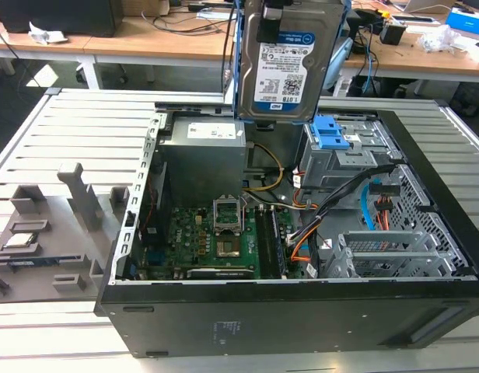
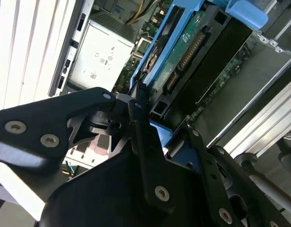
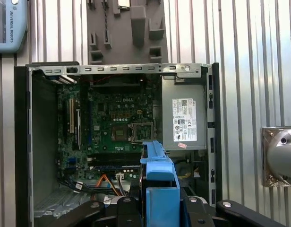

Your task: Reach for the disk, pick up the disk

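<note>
the gripper (image 2: 138, 101) is closing its fingers on the blue side frame of the disk (image 1: 284, 66), and the disk is hanging upright in the air, label facing the exterior camera, above the open computer case (image 1: 426, 256). it is touching nothing below it. in the second wrist view the disk (image 2: 192, 52) is showing its green circuit side. in the first wrist view its blue frame (image 3: 158, 175) is sitting between the black finger links, over the motherboard (image 3: 122, 127). the hold appears to be bearing on the plastic frame at one end only, so the risk here is probably slipping or swinging. a drop would be landing the disk on the motherboard, the grey power supply box (image 1: 204, 155) or the cables (image 1: 340, 202).
</note>
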